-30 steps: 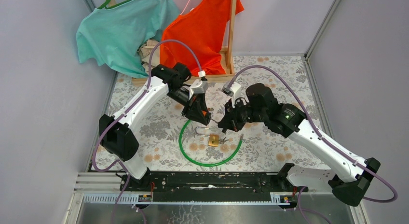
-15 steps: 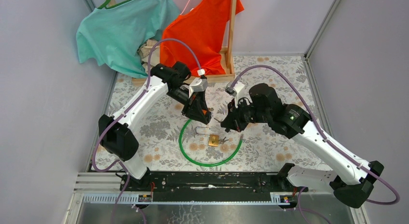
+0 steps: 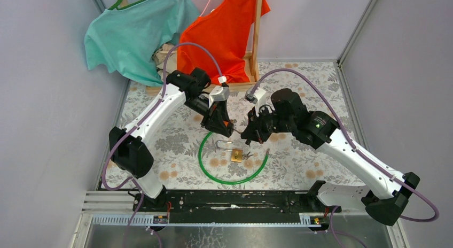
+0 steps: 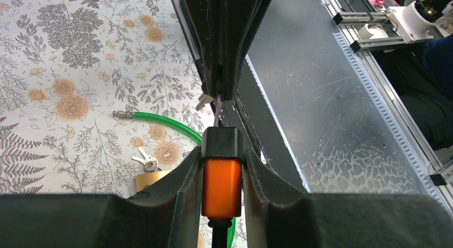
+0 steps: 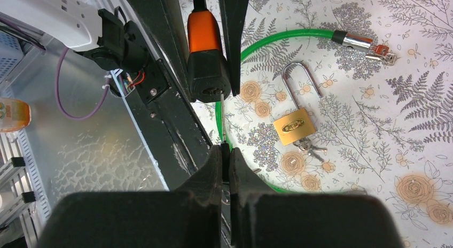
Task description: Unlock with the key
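Floral tabletop (image 3: 299,168) below, action's up in the air: left hand (image 3: 226,131) clamped on the stiff orange lock barrel (image 4: 221,186), right hand (image 5: 225,153) pinched tight on the thin, slippery key (image 5: 221,118), tip seemingly at the keyhole, so grip its head firmly

Bright, even, diffuse light fills all three views, colours are saturated and nothing is blown out. In the top view the arms cast only faint, soft-edged shadows on the flowered worktop (image 3: 299,168), which suggests light from above. The enclosure's straight corner edges splay outward toward the far frame corners. The metal sheet (image 4: 320,98) at the near side carries a dull sheen with mottled reflections, not hard glare. Both wrist views have a soft foreground: the left hand (image 4: 221,152) and right hand (image 5: 225,152) are dark, blurred masses along the bottom edge. The orange lock body (image 4: 221,178), the key (image 5: 221,117) and the floral print beyond are sharp.
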